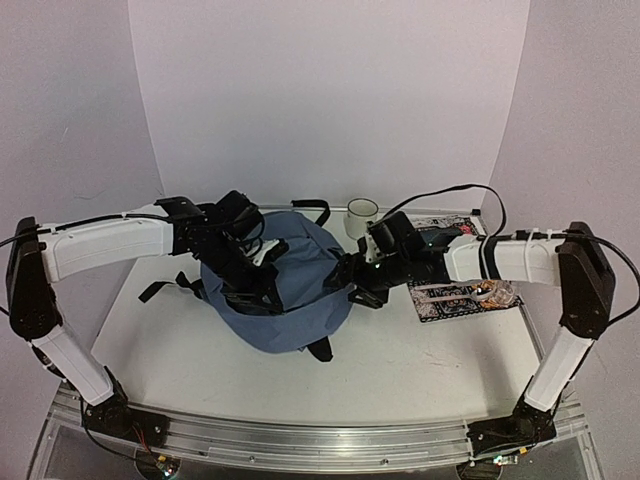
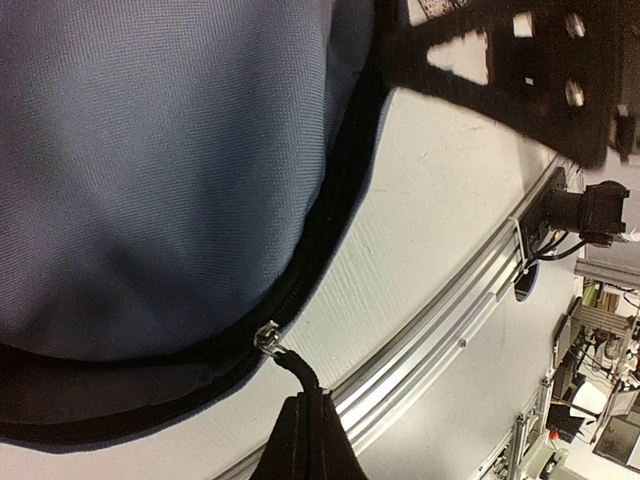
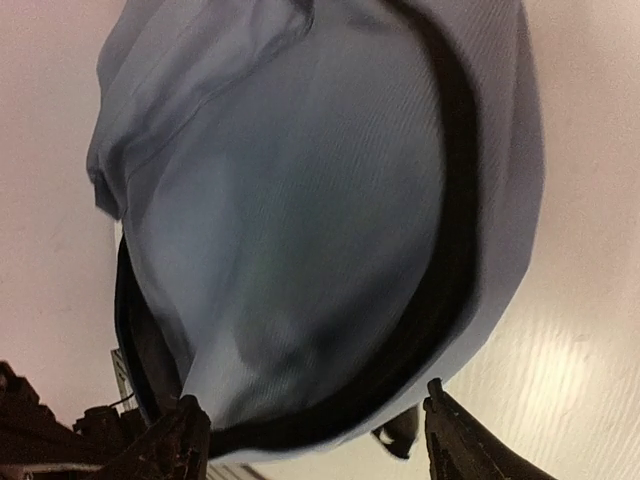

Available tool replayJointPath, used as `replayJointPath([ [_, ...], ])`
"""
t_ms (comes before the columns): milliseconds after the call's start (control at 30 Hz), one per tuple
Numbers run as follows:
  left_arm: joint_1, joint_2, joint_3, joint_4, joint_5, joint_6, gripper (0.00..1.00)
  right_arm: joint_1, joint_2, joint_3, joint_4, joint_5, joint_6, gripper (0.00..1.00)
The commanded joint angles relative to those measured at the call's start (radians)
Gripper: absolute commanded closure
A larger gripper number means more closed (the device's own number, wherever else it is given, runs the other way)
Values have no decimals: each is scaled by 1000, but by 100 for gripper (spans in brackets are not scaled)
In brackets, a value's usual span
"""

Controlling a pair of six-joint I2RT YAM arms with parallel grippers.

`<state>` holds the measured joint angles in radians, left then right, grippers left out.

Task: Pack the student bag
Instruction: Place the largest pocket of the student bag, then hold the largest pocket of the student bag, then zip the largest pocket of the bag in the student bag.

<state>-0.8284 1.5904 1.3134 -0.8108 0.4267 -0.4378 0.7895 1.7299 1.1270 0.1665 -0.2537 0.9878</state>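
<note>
Two left fingers [image 2: 303, 445] pinch the student bag [image 2: 150, 160] zipper pull [image 2: 292, 370].

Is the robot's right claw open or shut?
Open. The right claw has its two fingers wide apart, not squeezing the student bag ahead.
</note>
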Motion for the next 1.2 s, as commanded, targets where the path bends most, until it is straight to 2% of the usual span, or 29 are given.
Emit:
replayJointPath([
  [0, 2, 4, 53, 26, 42, 41, 100, 75, -57, -33, 6, 110, 174, 26],
  [167, 2, 3, 53, 27, 50, 60, 100, 132, 13, 19, 48, 106, 236, 30],
  [233, 3, -3, 47, 25, 36, 69, 100, 147, 50, 52, 51, 97, 241, 35],
  [267, 3, -8, 43, 25, 19, 74, 100, 151, 61, 63, 51, 91, 242, 41],
  [400, 30, -42, 16, -3, -79, 100, 100, 152, 43, 50, 44, 125, 230, 74],
  [500, 65, -56, -3, -42, -153, 116, 100, 134, 2, 35, -12, 168, 188, 93],
  [567, 85, -64, -14, -61, -194, 123, 100, 112, -27, 18, -51, 185, 164, 100],
  [800, 180, -98, -87, -123, -405, 125, 100, -31, -187, -88, -163, 201, 54, 100],
  [1000, 245, -104, -179, -136, -569, 78, 100, -155, -261, -102, -250, 186, -58, 100],
  [1067, 252, -89, -191, -135, -595, 73, 100, -160, -247, -86, -262, 180, -80, 100],
  [1167, 253, -80, -169, -112, -512, 92, 100, -157, -205, -50, -268, 121, -133, 100],
])
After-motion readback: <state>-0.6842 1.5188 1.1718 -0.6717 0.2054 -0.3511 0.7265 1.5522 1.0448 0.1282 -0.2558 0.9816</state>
